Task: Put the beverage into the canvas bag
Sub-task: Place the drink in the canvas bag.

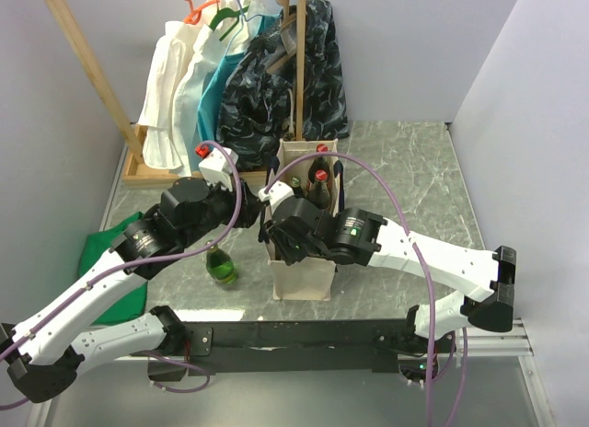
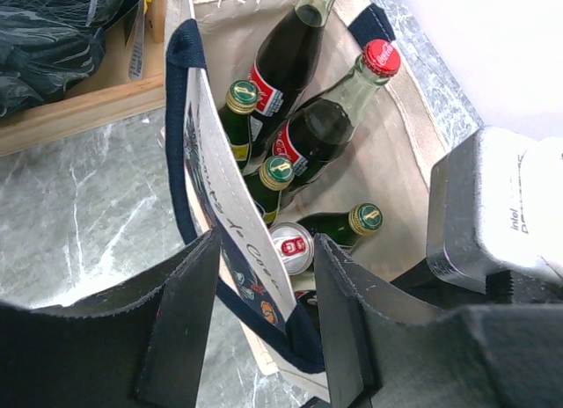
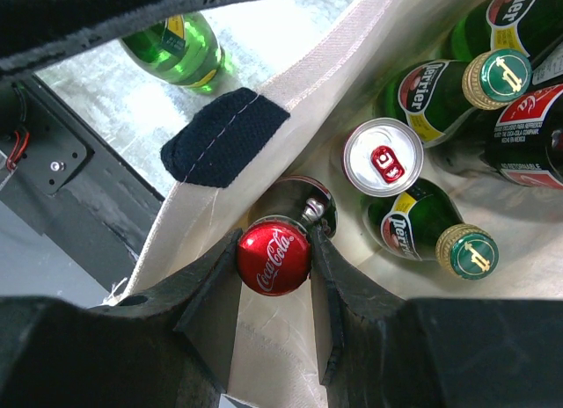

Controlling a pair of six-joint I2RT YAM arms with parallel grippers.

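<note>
The cream canvas bag [image 1: 304, 275] with navy trim stands upright mid-table, between the two arms. Inside it my right gripper [image 3: 274, 250] is shut on the red cap of a Coca-Cola bottle [image 3: 274, 265], held upright against the bag's near wall [image 3: 299, 83]. My left gripper [image 2: 264, 311] is open, its fingers on either side of the bag's left wall [image 2: 215, 188] and navy handle, with gaps both sides. In the bag lie several green Perrier bottles [image 3: 440, 87], a silver can [image 3: 383, 156] and two more cola bottles [image 2: 317, 131]. One green bottle [image 1: 220, 264] stands on the table left of the bag.
A wooden clothes rack [image 1: 299, 68] with hanging garments stands behind the bag. A green cloth [image 1: 115, 261] lies at the left edge of the table. The right arm's grey housing [image 2: 497, 206] sits close to the bag's mouth.
</note>
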